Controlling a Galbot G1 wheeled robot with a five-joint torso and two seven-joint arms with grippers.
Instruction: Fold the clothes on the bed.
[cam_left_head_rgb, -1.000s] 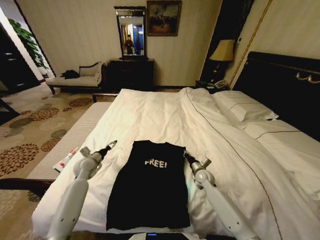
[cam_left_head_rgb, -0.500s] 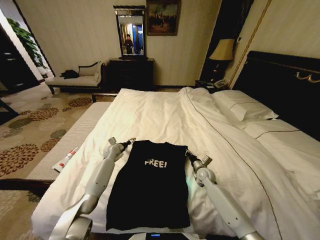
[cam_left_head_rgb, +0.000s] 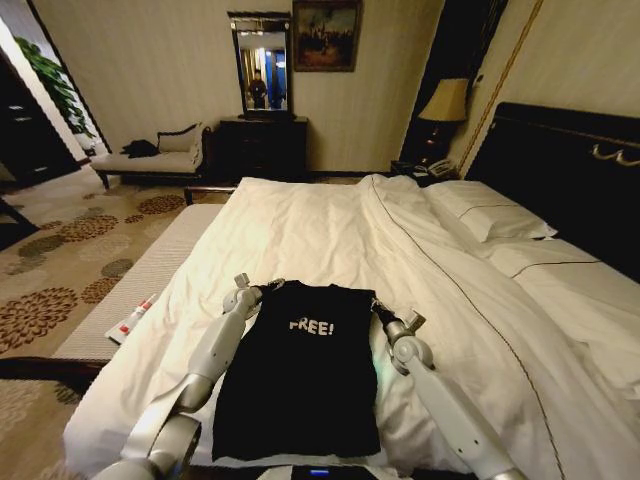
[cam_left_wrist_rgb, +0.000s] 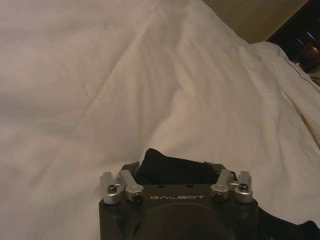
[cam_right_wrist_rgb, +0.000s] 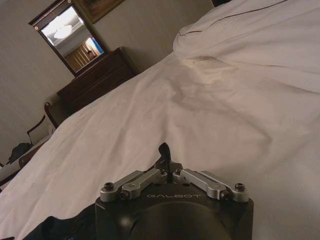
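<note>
Head view — clothes between left tool | right tool

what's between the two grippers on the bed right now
In the head view, the black T-shirt lies between them: its far edge spans from the left gripper to the right gripper, one at each far corner.

The bed, made up with a creased white duvet, carries white pillows against the dark headboard and the black "FREE!" T-shirt flat near its foot.
</note>
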